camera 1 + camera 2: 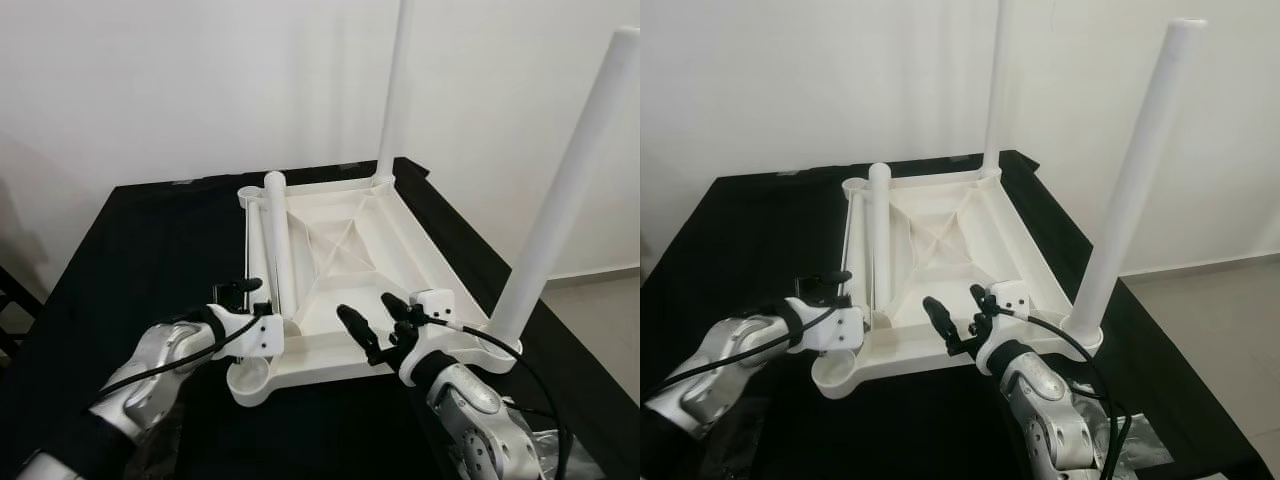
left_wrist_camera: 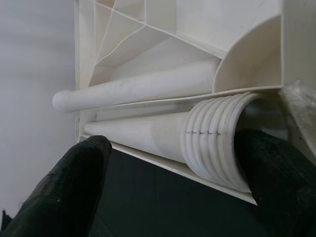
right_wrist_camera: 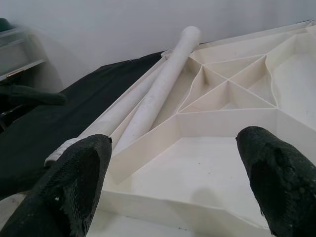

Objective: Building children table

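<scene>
A white plastic table top [image 1: 436, 268] lies upside down on the black table [image 1: 140, 250]. Two white legs stand upright in it, one at the far right corner [image 1: 395, 90], one at the near right corner [image 1: 565, 190]. Two loose legs [image 1: 280, 240] [image 1: 256, 250] lie side by side along its left side. My left gripper [image 1: 243, 300] is open at the near left; the threaded end [image 2: 217, 143] of the outer loose leg sits between its fingers [image 2: 64, 197]. My right gripper [image 1: 375, 318] hangs open over the near edge, with nothing between its fingertips [image 3: 79, 173].
The near left corner socket [image 1: 248, 378] holds no leg. A white wall stands behind the table. Light floor [image 1: 600, 300] shows past the table's right edge. Clear plastic wrap [image 1: 560, 450] lies at the near right. A dark frame [image 1: 10, 300] stands at the far left.
</scene>
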Robot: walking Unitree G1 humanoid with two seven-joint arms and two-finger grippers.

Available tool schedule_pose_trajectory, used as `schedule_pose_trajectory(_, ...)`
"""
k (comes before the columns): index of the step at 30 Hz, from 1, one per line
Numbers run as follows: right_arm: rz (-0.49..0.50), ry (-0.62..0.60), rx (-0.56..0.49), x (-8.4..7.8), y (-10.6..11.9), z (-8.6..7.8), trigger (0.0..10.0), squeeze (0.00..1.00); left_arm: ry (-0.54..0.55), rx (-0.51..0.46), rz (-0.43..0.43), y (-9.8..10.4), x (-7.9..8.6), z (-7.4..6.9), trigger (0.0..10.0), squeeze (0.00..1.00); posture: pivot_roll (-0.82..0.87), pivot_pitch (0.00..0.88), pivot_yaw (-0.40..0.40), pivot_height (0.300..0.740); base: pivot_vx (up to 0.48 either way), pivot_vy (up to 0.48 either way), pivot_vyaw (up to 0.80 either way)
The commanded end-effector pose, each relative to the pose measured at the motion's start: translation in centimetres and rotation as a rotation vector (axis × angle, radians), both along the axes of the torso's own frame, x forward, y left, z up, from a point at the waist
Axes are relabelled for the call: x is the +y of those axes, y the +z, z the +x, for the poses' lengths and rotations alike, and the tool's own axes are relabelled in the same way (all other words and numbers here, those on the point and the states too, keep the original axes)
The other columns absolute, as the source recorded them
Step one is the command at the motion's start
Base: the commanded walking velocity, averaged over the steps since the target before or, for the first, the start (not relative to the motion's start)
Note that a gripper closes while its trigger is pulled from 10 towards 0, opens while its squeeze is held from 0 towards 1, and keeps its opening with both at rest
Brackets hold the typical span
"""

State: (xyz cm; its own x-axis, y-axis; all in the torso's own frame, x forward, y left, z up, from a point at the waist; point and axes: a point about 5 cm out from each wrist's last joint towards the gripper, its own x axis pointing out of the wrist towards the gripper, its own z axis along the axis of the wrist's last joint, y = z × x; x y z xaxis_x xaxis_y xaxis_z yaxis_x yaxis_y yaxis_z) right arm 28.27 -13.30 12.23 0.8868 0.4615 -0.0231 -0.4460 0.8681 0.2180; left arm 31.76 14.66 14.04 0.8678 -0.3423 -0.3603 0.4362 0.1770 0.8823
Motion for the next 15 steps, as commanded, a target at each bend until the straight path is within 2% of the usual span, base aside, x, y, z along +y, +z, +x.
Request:
schedule_pose_trajectory(1,0.009,0.012,-0.005,0.28,0.39,0.15,10.0,0.00,0.077,-0.028,-0.005,0.30,0.78,0.58,10.0,0.00,-0.03,0.000,0.023,0.740,0.000,0.000,0.00)
schedule_pose_trajectory(9,0.007,0.012,-0.004,0.20,0.50,0.27,10.0,0.00,0.140,-0.078,-0.085,0.67,0.24,1.05,10.0,0.00,-0.03,0.000,0.019,0.740,0.000,0.000,0.00)
schedule_pose_trajectory(15,0.007,0.012,-0.003,0.16,0.54,0.31,10.0,0.00,0.159,-0.107,-0.088,0.96,0.42,1.15,10.0,0.00,-0.03,0.000,0.018,0.740,0.000,0.000,0.00)
